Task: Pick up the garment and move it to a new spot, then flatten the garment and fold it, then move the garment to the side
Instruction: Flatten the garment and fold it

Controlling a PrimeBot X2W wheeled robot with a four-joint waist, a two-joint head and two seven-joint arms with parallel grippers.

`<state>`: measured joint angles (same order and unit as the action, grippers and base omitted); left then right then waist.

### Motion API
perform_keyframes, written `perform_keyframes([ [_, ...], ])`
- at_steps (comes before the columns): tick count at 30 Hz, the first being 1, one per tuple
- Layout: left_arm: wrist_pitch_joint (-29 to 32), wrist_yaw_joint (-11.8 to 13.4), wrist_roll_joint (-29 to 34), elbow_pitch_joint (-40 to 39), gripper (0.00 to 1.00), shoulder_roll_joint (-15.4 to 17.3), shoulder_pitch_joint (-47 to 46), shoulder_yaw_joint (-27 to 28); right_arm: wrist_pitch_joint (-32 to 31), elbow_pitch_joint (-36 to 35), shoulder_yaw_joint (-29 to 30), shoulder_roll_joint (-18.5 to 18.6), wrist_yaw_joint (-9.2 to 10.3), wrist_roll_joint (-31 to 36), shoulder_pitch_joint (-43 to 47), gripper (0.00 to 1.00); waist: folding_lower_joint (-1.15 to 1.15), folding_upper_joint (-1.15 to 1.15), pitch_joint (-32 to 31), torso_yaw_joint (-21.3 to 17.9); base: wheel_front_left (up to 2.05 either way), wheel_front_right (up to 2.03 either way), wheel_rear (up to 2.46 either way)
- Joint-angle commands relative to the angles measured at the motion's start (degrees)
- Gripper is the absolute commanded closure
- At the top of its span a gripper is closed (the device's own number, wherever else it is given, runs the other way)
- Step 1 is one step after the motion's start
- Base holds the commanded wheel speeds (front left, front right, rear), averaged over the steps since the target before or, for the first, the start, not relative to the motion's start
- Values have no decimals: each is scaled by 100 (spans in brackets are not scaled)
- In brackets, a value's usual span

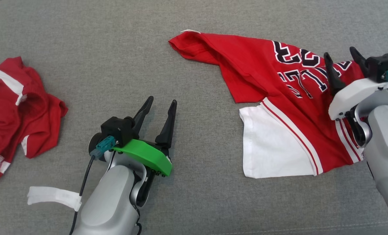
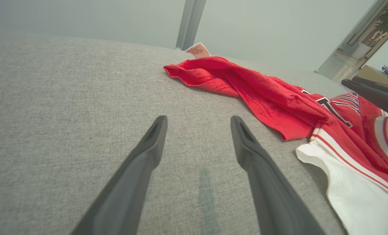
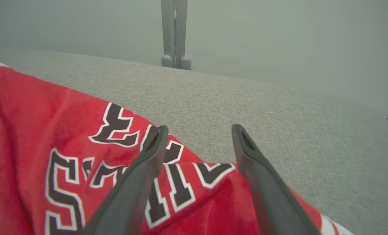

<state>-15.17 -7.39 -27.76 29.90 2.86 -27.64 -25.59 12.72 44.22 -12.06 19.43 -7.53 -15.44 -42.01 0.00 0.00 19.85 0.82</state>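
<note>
A red jersey (image 1: 278, 98) lies on a grey cloth surface (image 1: 115, 49), loosely spread and not yet flat. Its long axis runs on a slant. One end is a narrow red point with a small tag (image 1: 190, 31). The other is a broad end with a white panel (image 1: 272, 143) and red and white stripes. Black and white lettering (image 1: 298, 71) crosses the middle, rumpled by folds.

The right gripper (image 1: 340, 52) hovers over the lettered part of the jersey, at the edge farthest from the tagged point. Its two dark fingers are spread apart and hold nothing. In the right wrist view the right gripper (image 3: 199, 128) has one finger above the lettering (image 3: 115, 156) and the other above the edge where red cloth meets bare grey surface. I cannot tell whether the fingertips touch the cloth.

The left gripper (image 1: 162, 100) sits well clear of the jersey over bare surface, on the side of the white panel and across from the right gripper. Its fingers are also spread and empty. In the left wrist view the left gripper (image 2: 198, 119) points past the jersey (image 2: 278, 107), which lies off to one side of the fingers with its tag (image 2: 198, 50) standing up at the far end.

A second garment (image 1: 17, 111), red with white trim, lies crumpled far from the jersey, beyond the left gripper.

The right arm is plainly the nearer one. A grasp would likely call for it to drop straight down, while the left would have to travel sideways to reach the white panel or the tagged point.
</note>
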Motion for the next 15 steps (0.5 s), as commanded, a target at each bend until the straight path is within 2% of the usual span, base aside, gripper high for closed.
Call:
perform_keyframes([
  [1,3,-17,-32,-21,0,15,-21,19,59,37,-123,-24,8,-100,-106,0,0,0,22,108,0,0,0],
  [6,3,-17,-5,37,0,9,-306,-74,150,142,-448,-121,9,-286,-195,0,0,0,22,83,0,0,0],
  [15,3,-17,156,610,0,203,-1099,-136,245,59,-820,-308,8,-446,-123,0,0,0,186,-399,0,0,0],
])
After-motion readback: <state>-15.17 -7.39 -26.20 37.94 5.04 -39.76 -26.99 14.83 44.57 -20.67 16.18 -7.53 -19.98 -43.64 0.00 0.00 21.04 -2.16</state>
